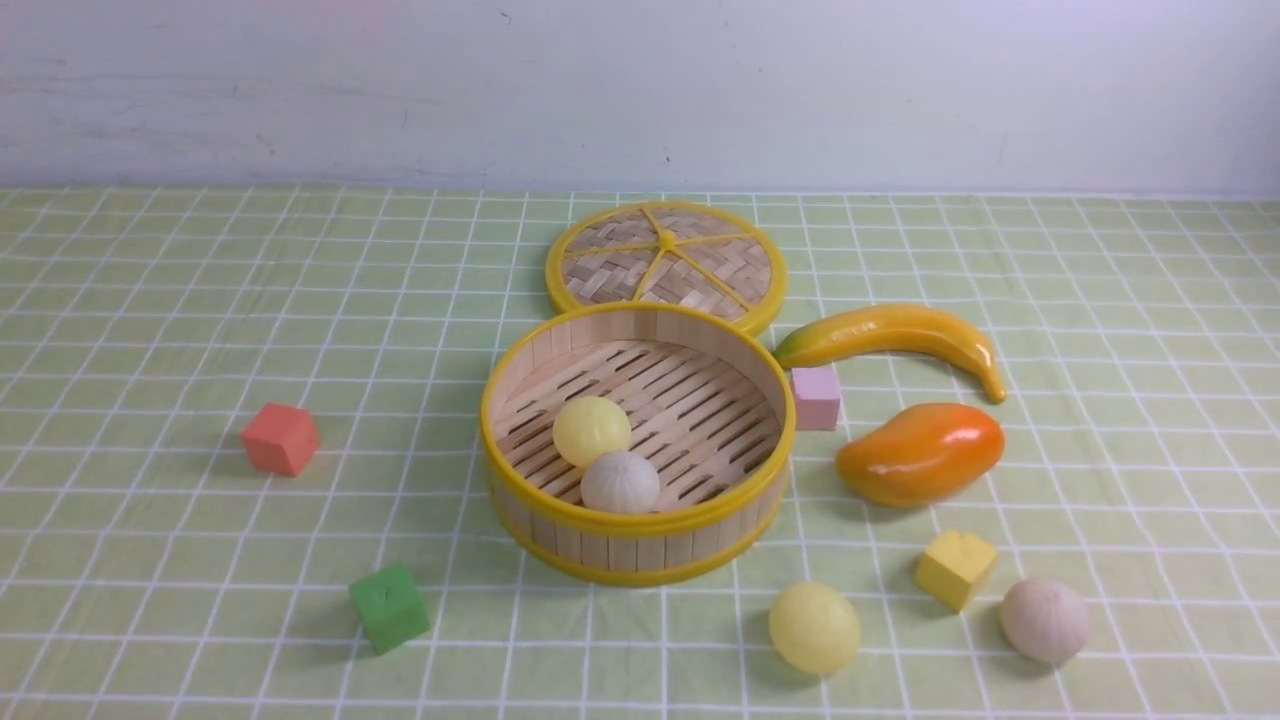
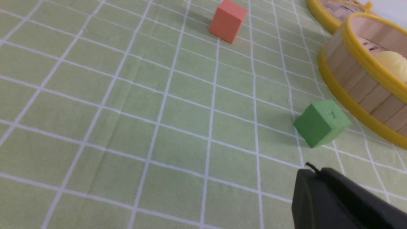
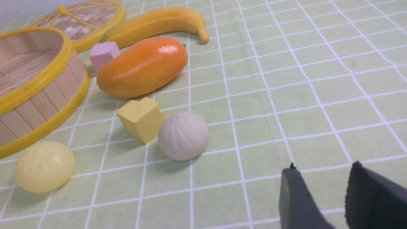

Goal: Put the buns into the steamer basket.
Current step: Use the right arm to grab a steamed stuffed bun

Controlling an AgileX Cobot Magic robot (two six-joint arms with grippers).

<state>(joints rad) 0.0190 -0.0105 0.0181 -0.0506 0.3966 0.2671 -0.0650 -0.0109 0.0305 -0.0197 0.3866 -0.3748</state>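
Broadly, only the front view takes in the whole layout. The steamer basket sits mid-scene on the green checked cloth. An inner yellow bun and an inner white bun touch each other on its slatted floor, toward the near wall. The woven lid lies flat just behind the basket. An outer yellow bun and an outer white bun rest on the cloth at the basket's front right, with a yellow cube between them, set slightly back. Neither gripper shows here.

Left wrist view:
- The left gripper has its dark fingers pressed together with nothing between them.
- A green cube lies near, just past the tips, and a red cube is well beyond.
- The basket wall runs along the frame edge, with a sliver of the inner yellow bun over the rim.
- The outer buns fall outside this view.

Right wrist view:
- The right gripper has its jaws apart with bare cloth in the gap, and it holds nothing.
- The outer white bun lies ahead of the tips and clear of them. It is hard against the yellow cube, though I cannot tell whether they touch.
- The outer yellow bun sits further across, close to the basket's lower rim.
- A mango, a banana and a pink cube lie beyond.
- The basket wall hides the inner buns.
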